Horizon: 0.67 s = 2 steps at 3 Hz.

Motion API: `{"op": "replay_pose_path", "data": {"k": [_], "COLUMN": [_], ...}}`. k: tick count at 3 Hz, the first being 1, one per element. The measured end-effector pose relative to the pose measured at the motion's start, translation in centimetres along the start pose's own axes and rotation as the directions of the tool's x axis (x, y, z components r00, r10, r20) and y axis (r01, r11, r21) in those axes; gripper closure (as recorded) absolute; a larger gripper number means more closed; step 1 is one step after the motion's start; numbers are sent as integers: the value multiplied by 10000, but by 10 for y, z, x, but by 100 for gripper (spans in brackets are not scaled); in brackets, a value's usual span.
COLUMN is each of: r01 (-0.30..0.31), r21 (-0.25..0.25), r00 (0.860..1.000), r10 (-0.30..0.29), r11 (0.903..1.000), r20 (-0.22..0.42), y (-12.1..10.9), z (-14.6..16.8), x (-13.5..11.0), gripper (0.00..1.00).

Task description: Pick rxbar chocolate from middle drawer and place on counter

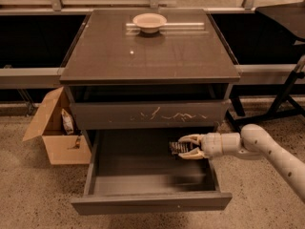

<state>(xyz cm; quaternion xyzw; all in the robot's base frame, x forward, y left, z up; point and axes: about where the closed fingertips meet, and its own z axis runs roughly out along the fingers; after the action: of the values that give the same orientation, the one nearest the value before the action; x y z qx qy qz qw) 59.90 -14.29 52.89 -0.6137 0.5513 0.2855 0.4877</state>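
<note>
Counter (143, 56): the glossy dark top of the cabinet is lying far above the drawer. You are heading here, and its near half is offering bare surface.
Middle drawer (152, 203): it is standing pulled out toward you, with its grey floor showing. The scratched drawer front (147, 114) is overhanging its far part.
Arm (271, 149): it is reaching in from the right, over the drawer's right wall.
Cardboard box (52, 128): it is sitting open on the floor to the left, well apart from your work.
Bowl (149, 21): pale and round, it is resting at the far edge of the counter, so place the bar nearer than it.
Gripper (185, 148): it is hanging inside the drawer, right of centre. Its jaws are clasping the bar's right end, one finger on the far side and one on the near side.
Rxbar chocolate (175, 148): the small black wrapper is sitting between those fingers, in the drawer's far right part.
Step in hand: you are lifting out. Draw back toward the near side first, clearing the scratched front, then rise past the counter's edge.
Writing: pale print is showing on the wrapper, but it is too small to read.
</note>
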Motion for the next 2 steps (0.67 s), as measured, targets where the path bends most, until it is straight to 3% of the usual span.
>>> {"op": "replay_pose_path", "data": {"k": [1,2], "r01": [15,2], "r21": [-318,-274], "r00": [9999,9999], "r10": [-10,1], "r11": [9995,9996], "r20": [160,125], "y": [7,6], "z": [3,4], "x": [-4,-3], "gripper": [100,100]}}
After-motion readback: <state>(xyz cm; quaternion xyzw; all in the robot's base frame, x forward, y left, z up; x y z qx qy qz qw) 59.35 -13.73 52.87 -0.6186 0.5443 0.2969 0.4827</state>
